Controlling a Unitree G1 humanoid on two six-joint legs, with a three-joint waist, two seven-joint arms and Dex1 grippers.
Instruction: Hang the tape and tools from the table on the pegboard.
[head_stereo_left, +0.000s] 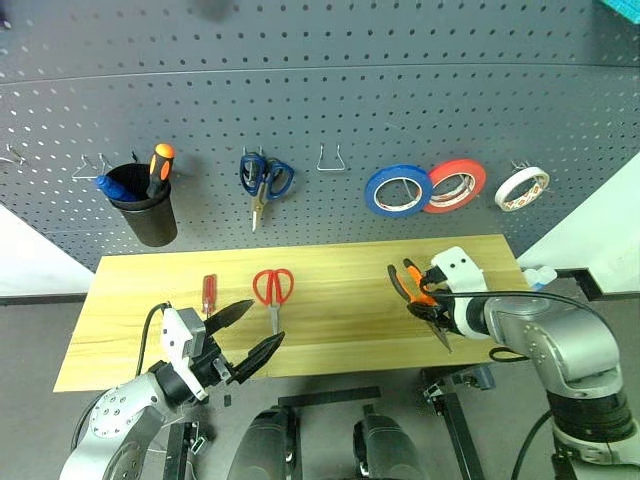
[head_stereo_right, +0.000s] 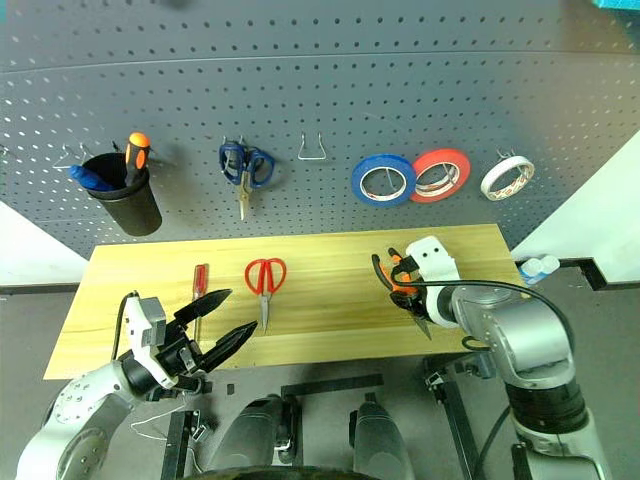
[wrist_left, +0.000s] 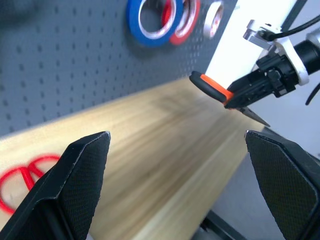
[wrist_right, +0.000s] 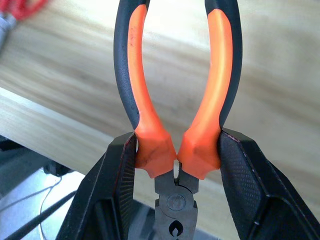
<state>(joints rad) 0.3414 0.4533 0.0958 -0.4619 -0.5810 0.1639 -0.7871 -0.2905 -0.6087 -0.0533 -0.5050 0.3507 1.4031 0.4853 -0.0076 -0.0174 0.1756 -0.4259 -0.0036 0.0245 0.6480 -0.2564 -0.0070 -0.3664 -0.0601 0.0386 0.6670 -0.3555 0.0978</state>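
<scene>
The right hand (head_stereo_left: 432, 300) pinches the pliers (wrist_right: 175, 100) near the pivot, one black finger pressed against each orange-and-black handle. The handles point up and away toward the pegboard (head_stereo_left: 320, 110); the metal nose points down over the front edge of the worktop (head_stereo_left: 330, 320). The pliers are clear of the wood, above its right end.

The left hand (head_stereo_left: 250, 335) is spread wide and holds nothing. It sits at the near-left edge of the worktop, fingers aimed toward the right. The red-handled scissors (head_stereo_left: 273, 290) lie flat at about 1 o'clock from this hand, near but apart, blades pointing at the front edge. The thin red-handled screwdriver (head_stereo_left: 209, 293) lies at about 11 o'clock from the same hand, just beside the upper fingertip as seen from the head camera; whether they touch cannot be told.

On the pegboard, the cream tape (head_stereo_left: 521, 188) hangs at the far right, at about 1 o'clock from the right hand and well apart from it. To its left hang the red-orange roll (head_stereo_left: 455, 185) and the blue roll (head_stereo_left: 398, 190), overlapping. Further left are an empty wire hook (head_stereo_left: 331, 160), the blue-handled scissors (head_stereo_left: 264, 180), and a black cup (head_stereo_left: 145, 210) holding an orange and a blue screwdriver.
</scene>
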